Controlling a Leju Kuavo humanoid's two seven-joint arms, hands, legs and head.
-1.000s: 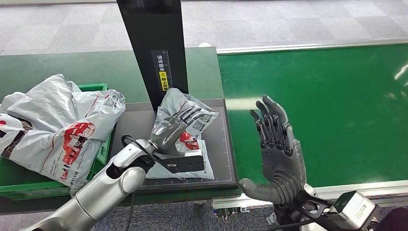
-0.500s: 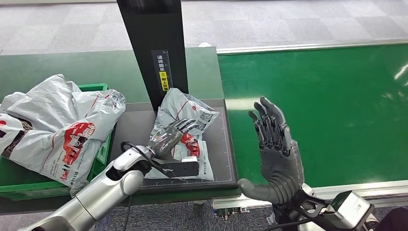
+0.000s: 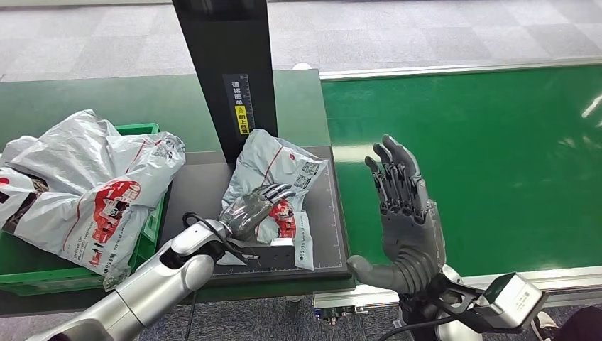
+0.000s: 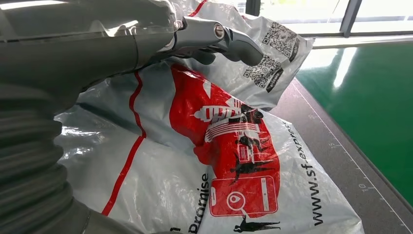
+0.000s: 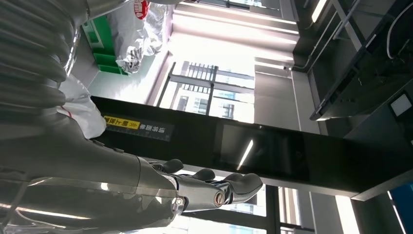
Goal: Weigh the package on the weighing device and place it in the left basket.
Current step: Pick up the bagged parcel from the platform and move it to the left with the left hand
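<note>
A grey plastic package [image 3: 280,170] with red print lies on the dark scale platform [image 3: 199,192] in front of the black column. My left hand [image 3: 252,207] lies over the package's near part, fingers stretched out and apart, with no clear hold. In the left wrist view that hand [image 4: 97,44] reaches across the red print of the package [image 4: 234,161]. My right hand [image 3: 405,213] stands upright and open to the right of the scale, over the edge of the green belt, holding nothing. The right wrist view shows my right hand [image 5: 146,190] with straight fingers.
The green basket [image 3: 138,129] sits left of the scale, heaped with grey bags [image 3: 85,177] that spill over its rim. The black column [image 3: 227,71] rises behind the scale. A wide green belt [image 3: 497,156] runs on the right.
My left hand has drawn back toward me across the package, and the package's far end now stands a little higher. The right hand has shifted slightly.
</note>
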